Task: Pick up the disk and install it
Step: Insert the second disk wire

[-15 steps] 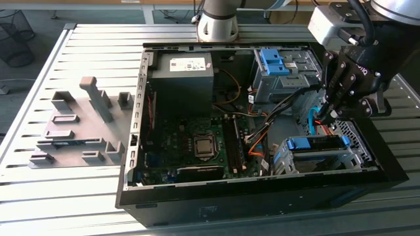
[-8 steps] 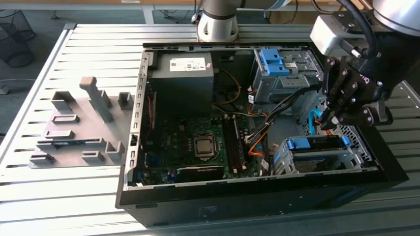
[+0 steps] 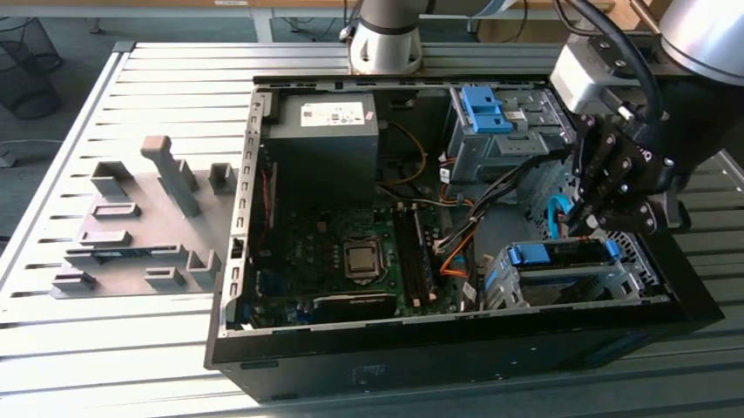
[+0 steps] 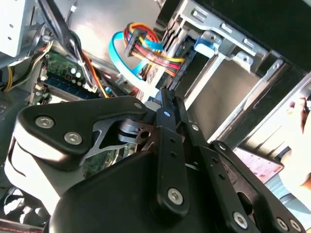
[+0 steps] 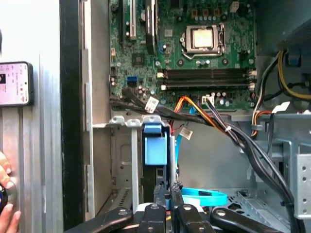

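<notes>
The disk (image 3: pixel 560 254) sits in the silver drive cage (image 3: pixel 511 292) at the case's front corner, on the exterior view's right; its blue caddy front shows and the drive body is mostly hidden. In the first wrist view the blue caddy tab (image 5: pixel 153 145) stands on edge in the cage slot. My gripper (image 3: pixel 578 228) hangs just above the disk with its black fingers (image 5: pixel 176 194) nearly closed on something thin between them. In the second wrist view the gripper (image 4: pixel 165 97) points at the cage opening (image 4: pixel 228 92) beside the light-blue cable.
The open computer case (image 3: pixel 465 348) lies on a slatted metal table (image 3: pixel 117 348). A grey power supply (image 3: pixel 322 122), a motherboard (image 3: pixel 348 252), an upper bay with a blue bracket (image 3: pixel 483 109) and loose cables (image 3: pixel 465 226) crowd the case. A grey fixture (image 3: pixel 139 226) lies beside it. A hand (image 5: pixel 6 204) and a phone (image 5: pixel 14 83) are near.
</notes>
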